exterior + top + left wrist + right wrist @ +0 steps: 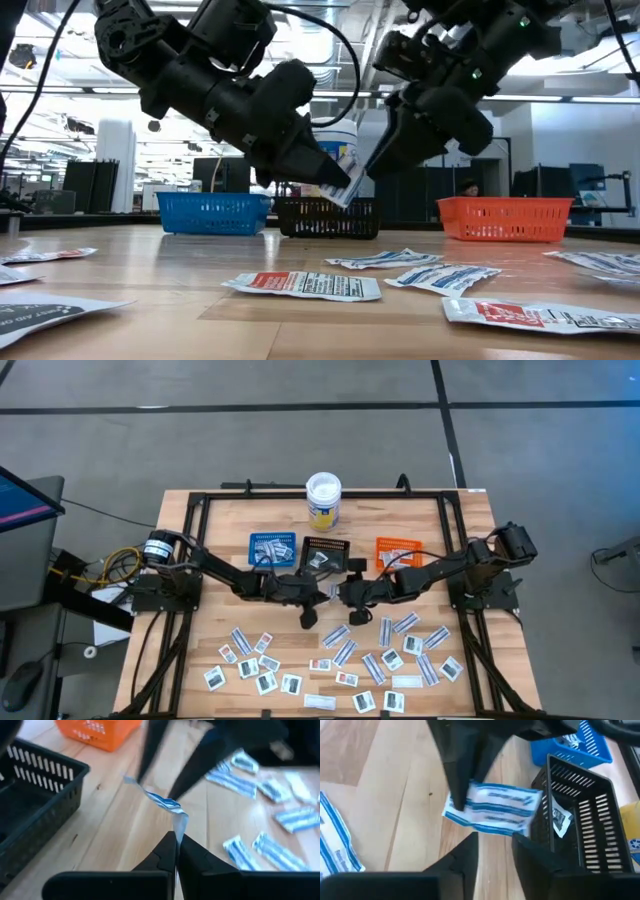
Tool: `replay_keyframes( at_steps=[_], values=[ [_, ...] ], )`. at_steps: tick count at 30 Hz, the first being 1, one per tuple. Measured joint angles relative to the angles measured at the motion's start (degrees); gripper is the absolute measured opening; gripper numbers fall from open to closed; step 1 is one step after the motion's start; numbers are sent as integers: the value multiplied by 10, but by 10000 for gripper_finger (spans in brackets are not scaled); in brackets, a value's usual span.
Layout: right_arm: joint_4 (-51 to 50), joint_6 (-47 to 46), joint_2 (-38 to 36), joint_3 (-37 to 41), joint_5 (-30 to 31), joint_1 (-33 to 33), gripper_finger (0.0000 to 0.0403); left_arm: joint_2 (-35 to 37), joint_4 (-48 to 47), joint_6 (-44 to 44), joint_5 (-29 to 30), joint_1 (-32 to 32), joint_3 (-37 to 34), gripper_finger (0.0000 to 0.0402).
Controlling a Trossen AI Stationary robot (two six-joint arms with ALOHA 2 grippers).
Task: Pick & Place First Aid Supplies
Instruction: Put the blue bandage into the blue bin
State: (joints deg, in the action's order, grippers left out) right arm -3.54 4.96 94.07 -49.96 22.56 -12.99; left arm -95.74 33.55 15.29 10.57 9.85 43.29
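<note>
Stage: handover of one white-and-blue strip packet (492, 810) in mid-air above the counter (210, 645), just near of the black tray (325, 553).
Left gripper (176, 851): fingers together, clamped on one end of the packet; the left wrist view shows the paper pinched between the tips.
Right gripper (495, 847): fingers apart, with a clear gap between them; the packet sits just beyond the tips and does not appear to be gripped by them.
Packet position: held off the counter between the two grippers at the counter's middle, tilted, not yet in any tray.
Done: the blue tray (272, 548) holds several strip packets; the black tray holds at least one squarish white packet; the orange tray (398, 550) shows white contents, type not readable.
Left: dozens of packets (345, 652) lie scattered across the near half of the counter, both strips and squarish ones. Judged progress is early, with most of the sorting outstanding.
Not involved: the white-lidded tub (323, 500) stands at the far edge, behind the trays.
</note>
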Motion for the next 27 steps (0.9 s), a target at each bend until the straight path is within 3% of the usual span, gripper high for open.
replay_keyframes(
  at_steps=[5,10,13,21,27],
  values=[
    [-51,-19,-18,-15,-14,-11,164,0,-6,-97,0,16,0,6],
    [-26,-20,-21,-14,-102,-18,203,0,-1,-233,0,29,0,7],
    [-7,-20,-20,-14,-123,-20,220,0,3,-258,0,28,0,6],
    [35,-20,-20,-14,-124,-20,228,0,18,-276,2,11,0,6],
    [36,-15,-20,-14,-123,-15,217,0,80,-319,4,3,0,8]
  ],
)
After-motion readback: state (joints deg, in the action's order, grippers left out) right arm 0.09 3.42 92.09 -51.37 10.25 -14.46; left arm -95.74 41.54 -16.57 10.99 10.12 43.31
